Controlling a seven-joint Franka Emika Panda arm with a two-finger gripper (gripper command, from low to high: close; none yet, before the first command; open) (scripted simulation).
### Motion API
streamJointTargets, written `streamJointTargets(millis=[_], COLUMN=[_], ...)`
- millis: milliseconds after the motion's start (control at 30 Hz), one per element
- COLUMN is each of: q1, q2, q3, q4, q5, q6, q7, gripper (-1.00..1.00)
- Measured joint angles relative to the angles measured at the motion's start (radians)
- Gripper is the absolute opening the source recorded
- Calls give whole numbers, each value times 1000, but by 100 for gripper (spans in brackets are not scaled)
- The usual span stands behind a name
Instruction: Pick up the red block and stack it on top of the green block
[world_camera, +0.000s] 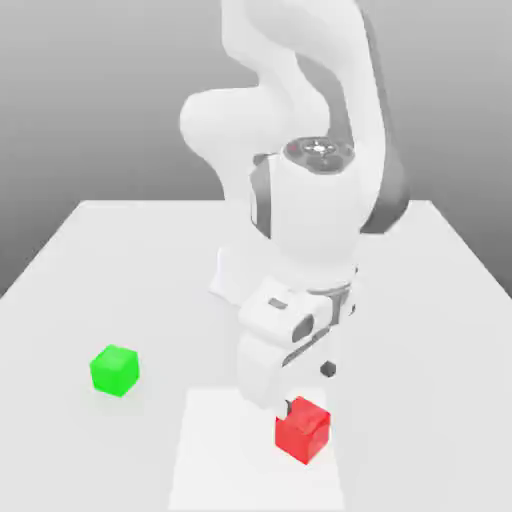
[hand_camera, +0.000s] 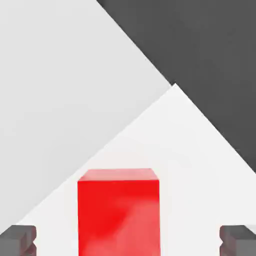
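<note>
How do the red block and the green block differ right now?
The red block is bright red, while the green block is bright green. The red block is close to the tool, between its open fingers in the hand view; the green block sits apart, toward the exterior view's left. Both are plain cubes of about the same size.

Exterior view: the arm (world_camera: 318, 215), its upper part cut off by the top edge; the white patch (world_camera: 255, 455), cut by the bottom edge. Hand view: red block (hand_camera: 119, 215), cut by the picture's edge.
</note>
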Motion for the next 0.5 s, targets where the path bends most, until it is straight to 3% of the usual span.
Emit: streamJointTargets(millis=[67, 100, 333, 500], q1=[-7, -12, -15, -12], q2=[72, 102, 107, -50], q3=[10, 15, 17, 9], q4=[10, 14, 14, -9], q5=[10, 11, 10, -13], q6=[61, 86, 89, -44], q7=[-9, -10, -9, 8], gripper=[0, -100, -100, -100])
